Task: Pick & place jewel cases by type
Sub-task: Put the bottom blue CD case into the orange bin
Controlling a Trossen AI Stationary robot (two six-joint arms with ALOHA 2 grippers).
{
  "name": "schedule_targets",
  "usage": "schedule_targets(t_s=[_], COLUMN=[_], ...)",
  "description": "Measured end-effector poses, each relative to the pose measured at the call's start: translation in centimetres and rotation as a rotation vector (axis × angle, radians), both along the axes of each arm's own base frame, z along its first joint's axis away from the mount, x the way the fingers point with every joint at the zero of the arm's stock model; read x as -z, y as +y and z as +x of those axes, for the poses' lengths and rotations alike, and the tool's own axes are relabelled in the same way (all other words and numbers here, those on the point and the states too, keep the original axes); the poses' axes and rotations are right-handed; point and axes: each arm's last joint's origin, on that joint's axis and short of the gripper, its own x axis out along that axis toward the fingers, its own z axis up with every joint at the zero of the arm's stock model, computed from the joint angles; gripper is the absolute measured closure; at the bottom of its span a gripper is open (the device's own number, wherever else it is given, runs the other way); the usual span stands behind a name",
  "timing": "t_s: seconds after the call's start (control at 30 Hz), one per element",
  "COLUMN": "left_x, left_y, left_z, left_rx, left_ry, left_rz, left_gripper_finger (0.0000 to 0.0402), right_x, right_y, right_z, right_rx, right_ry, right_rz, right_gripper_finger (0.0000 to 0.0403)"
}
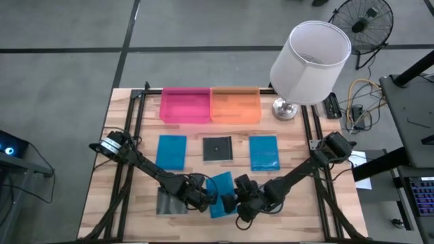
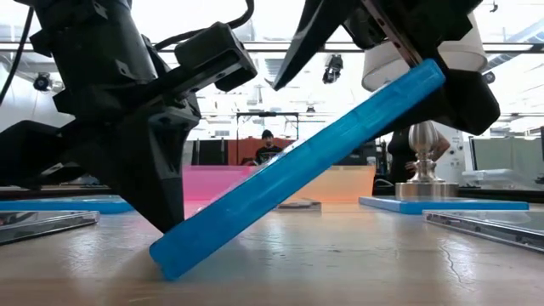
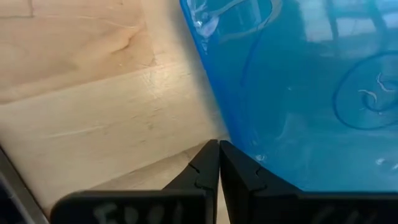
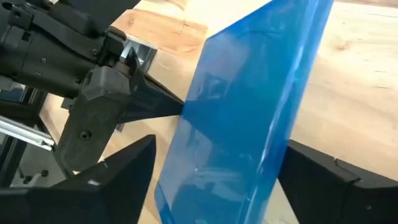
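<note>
A bright blue jewel case (image 1: 220, 191) stands tilted near the table's front middle, between my two grippers. Its lower edge (image 2: 170, 259) is on the wood and its upper end (image 2: 421, 81) is raised. My left gripper (image 1: 205, 198) is shut, with its tips at the case's lower end. My right gripper (image 4: 217, 180) has the raised end between its fingers. Two more blue cases (image 1: 171, 151) (image 1: 264, 153) and a dark square case (image 1: 218, 148) lie flat mid-table. A grey case (image 1: 171, 202) lies flat at the near left. My left gripper is shut, and its fingertips (image 3: 219, 163) touch the blue case's lower edge (image 3: 249, 158) where it meets the table. The fingers slant down from the table's left. My right gripper has the case's raised end between its two fingers, one finger (image 4: 124, 174) at each broad face (image 4: 236, 137). It comes slanting down from the table's right. The case leans steeply, with its lower edge on the table.
A pink tray (image 1: 184, 106) and an orange tray (image 1: 235, 106) stand side by side at the far edge. A lamp with a white shade (image 1: 310, 61) stands at the far right. Another dark case (image 2: 497, 225) lies flat near the front right in the low view.
</note>
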Motion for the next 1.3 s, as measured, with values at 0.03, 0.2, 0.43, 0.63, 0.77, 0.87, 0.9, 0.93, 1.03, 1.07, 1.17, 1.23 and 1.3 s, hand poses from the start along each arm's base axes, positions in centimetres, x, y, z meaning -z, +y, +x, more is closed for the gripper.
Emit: schedule_targets(t_s=[0.03,0.2,0.43,0.63,0.77,0.87,0.9,0.93,1.03,1.07,1.17,1.23,1.3], left_x=[0.01,0.01,0.04,0.03,0.04,0.05,0.05,0.05,0.05,0.05,0.03,-0.13,-0.33], left_y=[0.01,0.06,0.11,0.16,0.18,0.18,0.18,0.18,0.18,0.20,0.21,0.28,0.47], left_z=[-0.01,-0.02,-0.01,0.02,0.03,0.02,0.03,0.03,0.03,0.03,0.02,-0.11,-0.42], left_rx=[0.001,0.004,0.003,0.003,0.003,0.003,0.003,0.003,0.000,-0.002,0.002,0.011,0.002], left_ry=[0.002,0.004,0.005,0.005,0.005,0.005,0.005,0.005,0.005,0.005,0.004,0.011,0.033], left_rz=[0.001,0.004,0.004,0.003,0.002,0.003,0.003,0.003,0.001,0.001,0.006,0.013,0.021], left_gripper_finger=[0.0401,0.0401,0.0401,0.0401,0.0402,0.0402,0.0402,0.0402,0.0402,0.0402,0.0401,0.0401,0.0401], right_x=[0.00,0.01,0.03,0.05,0.05,0.07,0.07,0.07,0.06,0.06,0.06,0.03,-0.14], right_y=[0.01,0.02,0.10,0.11,0.13,0.15,0.16,0.16,0.17,0.17,0.17,0.15,0.10], right_z=[-0.01,-0.02,-0.05,-0.05,-0.05,-0.06,-0.06,-0.06,-0.05,-0.05,-0.05,-0.07,-0.13], right_rx=[0.000,0.001,-0.015,-0.020,-0.025,-0.029,-0.028,-0.028,-0.025,-0.021,-0.021,-0.021,-0.025], right_ry=[0.000,0.000,0.009,0.013,0.015,0.019,0.019,0.019,0.016,0.015,0.015,0.016,0.018], right_rz=[0.001,0.002,0.010,0.015,0.016,0.025,0.026,0.027,0.031,0.034,0.035,0.034,0.033], right_gripper_finger=[0.0111,0.0154,0.0211,0.0252,0.0278,0.0295,0.0301,0.0306,0.0321,0.0326,0.0339,0.0345,0.0349])
